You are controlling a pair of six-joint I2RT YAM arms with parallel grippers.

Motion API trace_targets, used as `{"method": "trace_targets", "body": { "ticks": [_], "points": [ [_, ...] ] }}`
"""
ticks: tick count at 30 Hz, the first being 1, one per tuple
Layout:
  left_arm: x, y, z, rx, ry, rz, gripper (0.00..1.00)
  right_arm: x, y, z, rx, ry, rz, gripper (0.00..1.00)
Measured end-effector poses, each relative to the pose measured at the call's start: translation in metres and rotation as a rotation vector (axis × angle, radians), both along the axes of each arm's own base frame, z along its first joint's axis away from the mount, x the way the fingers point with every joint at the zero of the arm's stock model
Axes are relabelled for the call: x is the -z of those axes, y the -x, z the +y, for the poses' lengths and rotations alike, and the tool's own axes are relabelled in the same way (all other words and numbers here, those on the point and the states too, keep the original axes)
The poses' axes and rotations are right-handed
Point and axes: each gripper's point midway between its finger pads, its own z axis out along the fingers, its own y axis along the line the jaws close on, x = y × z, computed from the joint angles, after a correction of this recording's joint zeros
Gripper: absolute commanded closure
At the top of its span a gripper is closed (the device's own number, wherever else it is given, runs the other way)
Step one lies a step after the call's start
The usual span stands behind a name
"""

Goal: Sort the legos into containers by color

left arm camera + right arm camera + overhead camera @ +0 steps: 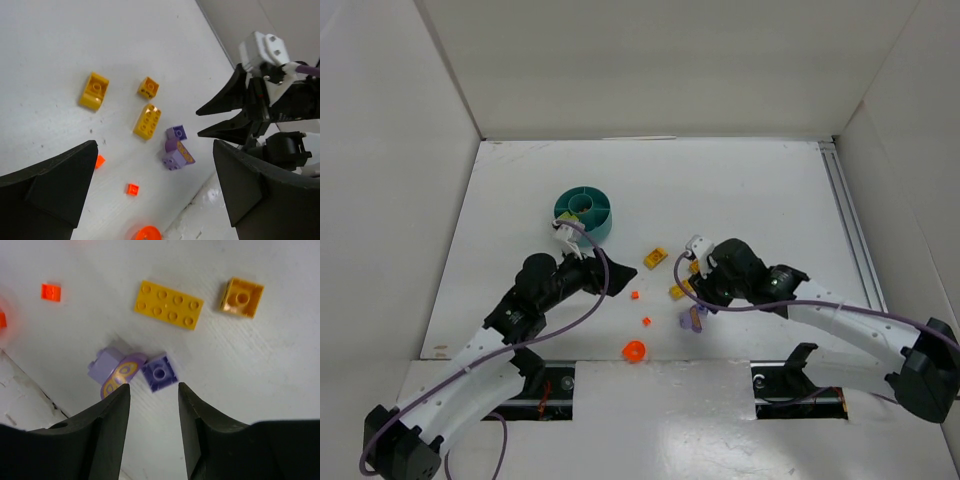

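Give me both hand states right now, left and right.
Left hand: open wide, empty.
Right hand: partly open, empty, near the purple bricks.

**Robotics laboratory test cell.** A white table (740, 190) is enclosed by plain white panels (650, 60) at the back and on both sides. A metal rail (850, 230) runs along its right edge. The left arm (535, 295) and right arm (840, 322) are bolted to a base plate (660, 400) at the near edge. A purple cable (603, 285) loops along the left arm.
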Motion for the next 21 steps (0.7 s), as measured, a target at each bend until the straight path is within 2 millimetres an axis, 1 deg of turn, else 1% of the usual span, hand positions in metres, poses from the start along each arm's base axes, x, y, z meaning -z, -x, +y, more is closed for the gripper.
{"method": "trace_targets", "body": {
  "ticks": [4,5,7,8,9,13,17,21],
  "points": [
    [0.044,0.009,-0.004,0.028,-0.033,0.149,0.02,0.021,0.022,-0.016,0.059,0.002,0.062,0.52],
    [0.051,0.012,-0.004,0.035,-0.039,0.175,0.02,0.027,0.028,-0.018,0.065,0.008,0.08,0.52],
    [0.058,0.016,-0.005,0.045,-0.039,0.2,0.02,0.036,0.04,-0.017,0.06,0.017,0.108,0.52],
    [0.058,0.017,-0.006,0.05,-0.035,0.204,0.0,0.039,0.046,-0.015,0.054,0.021,0.12,0.52],
    [0.057,0.017,-0.006,0.054,-0.03,0.203,0.0,0.04,0.05,-0.013,0.047,0.023,0.127,0.52],
    [0.052,0.018,-0.007,0.056,-0.014,0.192,0.0,0.043,0.059,-0.003,0.037,0.016,0.137,0.5],
    [0.046,0.018,-0.006,0.053,-0.001,0.174,0.0,0.047,0.059,0.002,0.059,0.014,0.143,0.49],
    [0.044,0.018,-0.005,0.049,0.004,0.168,0.0,0.057,0.059,0.0,0.109,0.033,0.149,0.48]
  ]
}}
